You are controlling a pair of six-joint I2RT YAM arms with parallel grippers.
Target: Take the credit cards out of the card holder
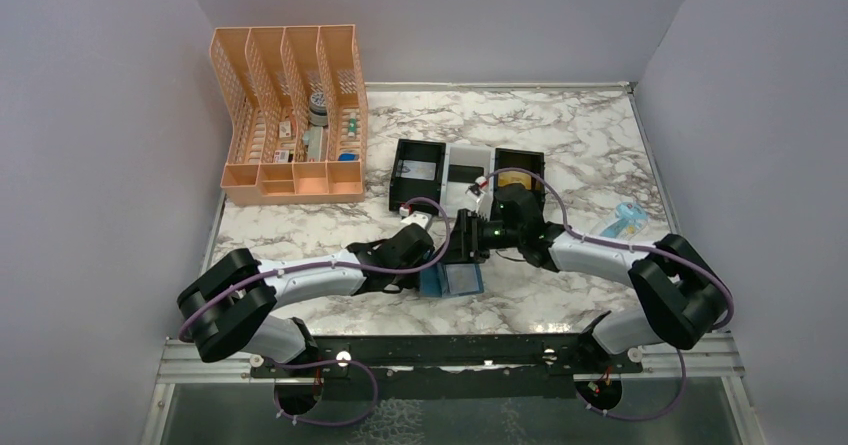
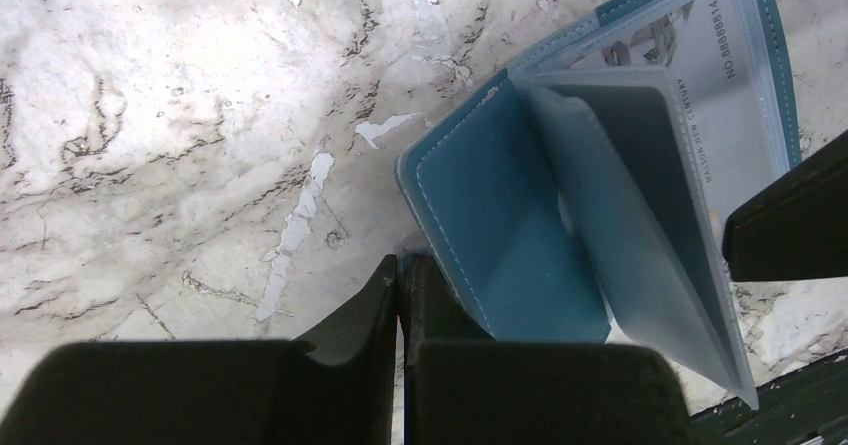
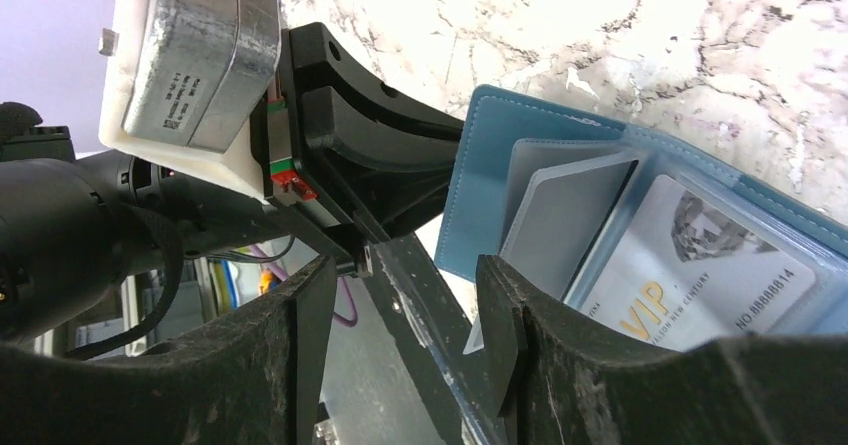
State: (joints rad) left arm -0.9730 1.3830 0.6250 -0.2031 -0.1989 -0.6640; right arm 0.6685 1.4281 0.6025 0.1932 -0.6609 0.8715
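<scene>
The teal-blue card holder (image 1: 455,281) lies open on the marble table in front of both arms. It also shows in the left wrist view (image 2: 510,235) and the right wrist view (image 3: 480,165). A pale silvery card (image 3: 690,275) with gold "VIP" lettering sits in a clear inner pocket (image 2: 720,75). My left gripper (image 2: 402,265) is shut on the edge of the holder's left cover flap (image 1: 425,265). My right gripper (image 3: 405,295) is open and empty, hovering at the holder's far edge. One of its fingers (image 2: 790,220) is over the pockets.
A black-and-white three-compartment tray (image 1: 448,155) stands just behind the grippers. A grey flat piece (image 1: 418,170) lies in its left part and a black one (image 1: 465,173) in the middle. A peach desk organiser (image 1: 290,115) is at back left. A clear-blue object (image 1: 625,220) is at right.
</scene>
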